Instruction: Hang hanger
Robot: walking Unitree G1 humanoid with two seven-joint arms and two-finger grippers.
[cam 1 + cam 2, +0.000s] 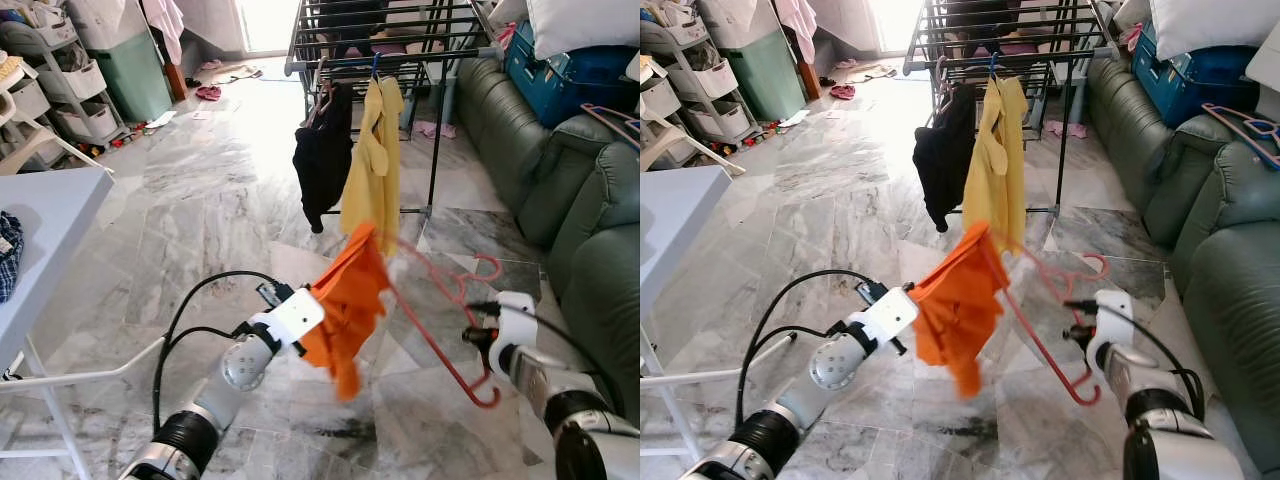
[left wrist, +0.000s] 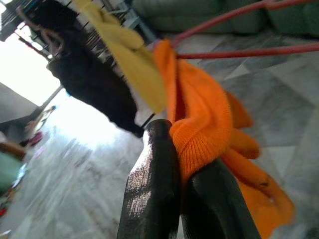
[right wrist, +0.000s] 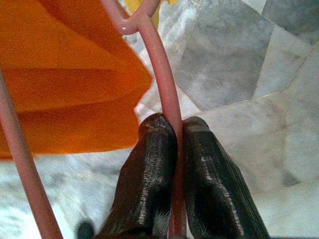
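Note:
An orange garment point(image 1: 345, 305) hangs from a pink-red plastic hanger point(image 1: 445, 330) held in the air between my two arms. My left gripper point(image 2: 182, 164) is shut on a fold of the orange garment. My right gripper point(image 3: 174, 134) is shut on the hanger's thin pink bar, near its hooked end. Beyond them stands a dark metal drying rack point(image 1: 400, 55) with a black garment point(image 1: 322, 155) and a yellow garment point(image 1: 372, 165) hanging from its front rail.
A green sofa point(image 1: 590, 230) runs along the right, with a blue case point(image 1: 560, 75) and another hanger on it. A light table point(image 1: 50, 215) stands at the left, with shelves and bins behind it. Marble floor point(image 1: 200, 200) lies between me and the rack.

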